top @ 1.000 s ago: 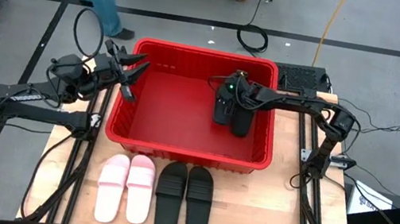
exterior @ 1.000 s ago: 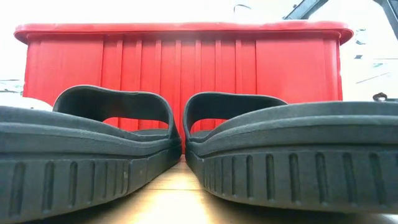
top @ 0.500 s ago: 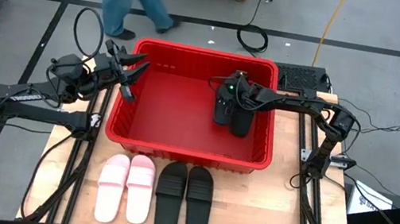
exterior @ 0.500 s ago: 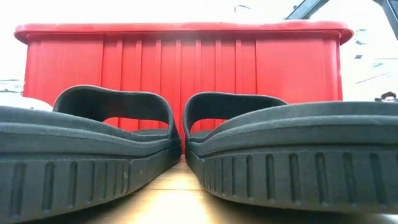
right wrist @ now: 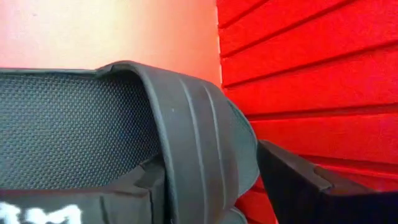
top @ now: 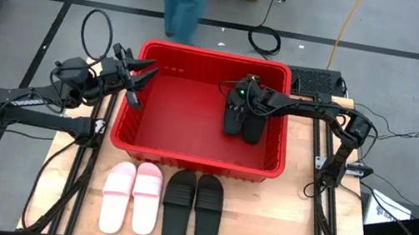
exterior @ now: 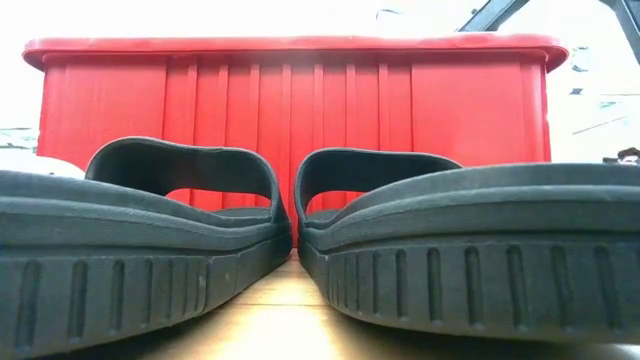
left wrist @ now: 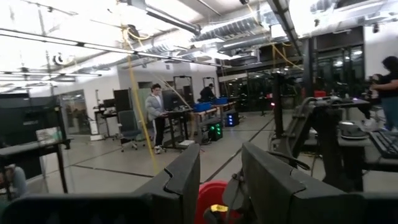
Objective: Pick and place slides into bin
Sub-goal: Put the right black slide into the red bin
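Step in hand: release. The right gripper [top: 238, 105] sits inside the red bin [top: 186, 158], its fingers spread beside a black slide [top: 243, 119] that rests on the bin floor with its mate. Your left gripper [top: 141, 80] waits at the bin's left rim, fingers partly apart, holding nothing. Next, lift the right arm clear, then go for the black pair [top: 193, 208] or the pink pair [top: 131, 196] on the table in front of the bin.

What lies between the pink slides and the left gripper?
In the high view, between the pink slides and the left gripper lies the red bin.
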